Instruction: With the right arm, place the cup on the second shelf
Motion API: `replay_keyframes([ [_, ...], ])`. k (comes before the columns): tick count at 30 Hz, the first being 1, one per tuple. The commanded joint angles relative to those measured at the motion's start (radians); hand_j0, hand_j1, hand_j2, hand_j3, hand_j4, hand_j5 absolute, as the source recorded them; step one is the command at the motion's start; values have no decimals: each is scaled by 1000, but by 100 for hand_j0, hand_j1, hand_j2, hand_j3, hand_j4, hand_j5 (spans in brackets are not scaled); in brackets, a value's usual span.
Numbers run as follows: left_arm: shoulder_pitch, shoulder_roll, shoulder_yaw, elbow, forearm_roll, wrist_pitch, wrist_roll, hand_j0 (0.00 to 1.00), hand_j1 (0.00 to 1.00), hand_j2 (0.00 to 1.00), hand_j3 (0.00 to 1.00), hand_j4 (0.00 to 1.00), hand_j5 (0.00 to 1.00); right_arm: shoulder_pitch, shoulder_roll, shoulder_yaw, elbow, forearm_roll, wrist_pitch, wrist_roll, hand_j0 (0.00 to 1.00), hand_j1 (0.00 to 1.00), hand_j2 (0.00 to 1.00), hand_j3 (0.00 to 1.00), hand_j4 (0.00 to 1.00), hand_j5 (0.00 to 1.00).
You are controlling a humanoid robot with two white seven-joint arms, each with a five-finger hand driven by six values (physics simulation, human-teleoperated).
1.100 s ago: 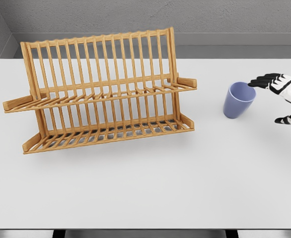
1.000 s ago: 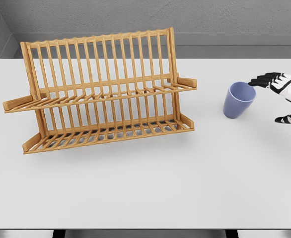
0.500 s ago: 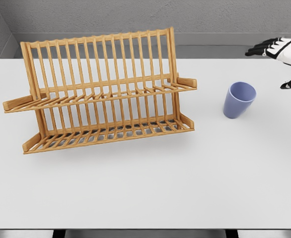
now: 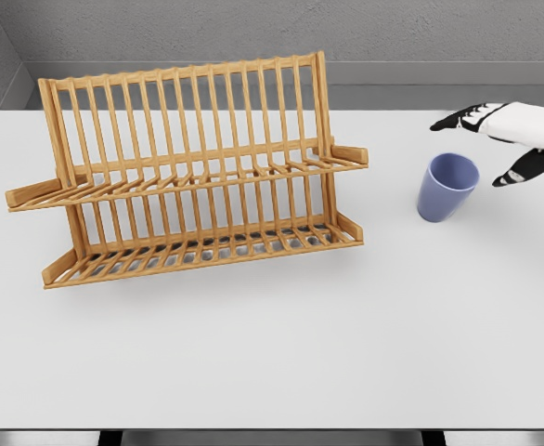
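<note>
Standing upright on the white table point(image 4: 272, 353), the cup point(image 4: 446, 187) sits toward the right side, mouth up and slightly tilted toward the camera; I see a plain periwinkle-blue tumbler that tapers to its base, with no handle. My right hand point(image 4: 509, 137) hovers just above and to the right of its rim, fingers spread, holding nothing and not touching the cup. A bare strip of table separates the cup from the wooden dish rack point(image 4: 193, 167), which stands on the left half with two slatted shelves, the upper shelf point(image 4: 188, 181) free of objects. Broad open table lies in front, toward the near edge.
</note>
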Motion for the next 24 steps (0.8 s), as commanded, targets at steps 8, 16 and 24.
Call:
replay_keyframes([
  [8, 0, 0, 1, 0, 0, 0, 0, 100, 100, 100, 100, 100, 100, -49, 44, 115, 105, 19, 2, 0, 100, 100, 100, 100, 100, 100],
  [16, 0, 0, 0, 0, 0, 0, 0, 100, 100, 100, 100, 100, 100, -87, 76, 159, 134, 19, 2, 0, 100, 100, 100, 100, 100, 100],
  [24, 0, 0, 0, 0, 0, 0, 0, 100, 100, 100, 100, 100, 100, -95, 81, 176, 134, 19, 2, 0, 83, 83, 83, 83, 83, 83],
])
